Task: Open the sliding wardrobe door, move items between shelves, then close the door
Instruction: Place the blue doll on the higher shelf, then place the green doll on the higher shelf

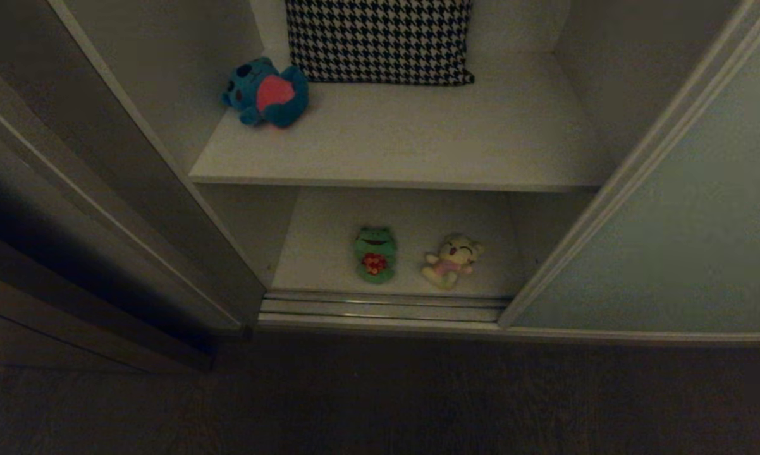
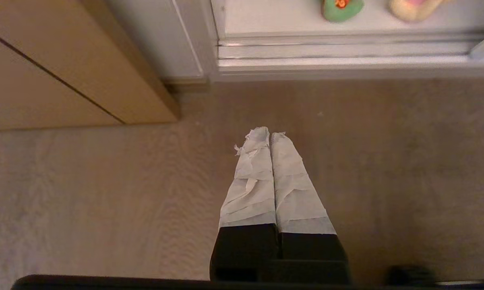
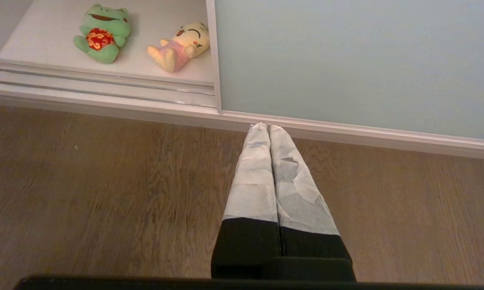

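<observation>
The sliding wardrobe door (image 1: 671,208) (image 3: 346,60), pale grey-green, stands slid to the right, leaving the wardrobe open. On the upper shelf (image 1: 418,139) lies the blue toy (image 1: 266,93) with a pink belly, at the left. On the lower shelf (image 1: 329,253) (image 3: 52,32) lie the green frog (image 1: 375,253) (image 3: 102,32) (image 2: 342,8) and, right of it, the yellow toy (image 1: 451,259) (image 3: 179,46) (image 2: 413,8). My left gripper (image 2: 270,135) is shut and empty above the floor before the wardrobe. My right gripper (image 3: 268,128) is shut and empty, over the floor below the door's lower edge. Neither arm shows in the head view.
A black-and-white houndstooth cushion (image 1: 380,41) leans at the back of the upper shelf. Silver floor rails (image 1: 383,306) (image 3: 97,82) run along the wardrobe's front. A brown wooden panel (image 2: 65,68) stands left of the opening. Wood floor (image 3: 105,181) lies in front.
</observation>
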Motion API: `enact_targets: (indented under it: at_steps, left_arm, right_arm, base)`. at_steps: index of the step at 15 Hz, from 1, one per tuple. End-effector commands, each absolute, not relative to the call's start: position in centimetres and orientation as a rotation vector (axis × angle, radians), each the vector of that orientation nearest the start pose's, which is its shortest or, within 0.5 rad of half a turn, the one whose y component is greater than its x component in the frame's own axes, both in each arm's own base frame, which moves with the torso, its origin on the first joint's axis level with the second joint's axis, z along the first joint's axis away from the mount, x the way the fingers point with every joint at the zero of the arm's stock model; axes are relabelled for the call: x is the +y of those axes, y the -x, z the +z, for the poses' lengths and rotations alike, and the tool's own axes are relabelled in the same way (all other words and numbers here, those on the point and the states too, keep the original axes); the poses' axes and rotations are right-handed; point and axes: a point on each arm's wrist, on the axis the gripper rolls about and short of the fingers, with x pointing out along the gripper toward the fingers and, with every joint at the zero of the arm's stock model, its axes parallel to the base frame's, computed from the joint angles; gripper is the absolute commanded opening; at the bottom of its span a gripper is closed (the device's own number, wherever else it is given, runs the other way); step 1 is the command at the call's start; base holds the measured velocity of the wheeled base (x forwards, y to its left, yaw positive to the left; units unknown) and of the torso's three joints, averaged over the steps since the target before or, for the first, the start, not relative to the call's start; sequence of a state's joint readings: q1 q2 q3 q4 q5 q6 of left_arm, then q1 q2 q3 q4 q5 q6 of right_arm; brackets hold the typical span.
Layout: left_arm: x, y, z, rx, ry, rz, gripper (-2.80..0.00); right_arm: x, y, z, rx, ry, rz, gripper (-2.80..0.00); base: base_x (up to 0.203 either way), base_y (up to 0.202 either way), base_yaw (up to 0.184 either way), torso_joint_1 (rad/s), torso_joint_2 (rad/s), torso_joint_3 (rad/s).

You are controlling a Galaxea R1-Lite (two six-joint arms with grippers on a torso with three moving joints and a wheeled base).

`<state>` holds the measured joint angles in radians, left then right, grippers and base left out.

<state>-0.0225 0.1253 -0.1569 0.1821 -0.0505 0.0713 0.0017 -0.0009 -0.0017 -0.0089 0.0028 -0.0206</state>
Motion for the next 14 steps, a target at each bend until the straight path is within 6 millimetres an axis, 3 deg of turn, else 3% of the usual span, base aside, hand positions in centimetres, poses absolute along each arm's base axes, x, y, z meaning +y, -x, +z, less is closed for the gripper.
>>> enact_targets:
  at_steps: [1, 14]
  left_arm:
    - [-0.10, 3.06, 7.88, 0.090, -0.088, -0.069, -2.80]
    - [0.00, 2.68, 7.72, 0.063, -0.047, -0.016, -2.80]
  right_arm:
    - [0.00, 2.30, 7.68, -0.012, 0.021, 0.006, -2.80]
    - [0.00, 2.30, 7.68, -0.012, 0.021, 0.005, -2.80]
  base:
    - [0.000, 0.000, 0.000, 0.000, 0.00, 0.000]
    - [0.000, 0.000, 0.000, 0.000, 0.00, 0.000]
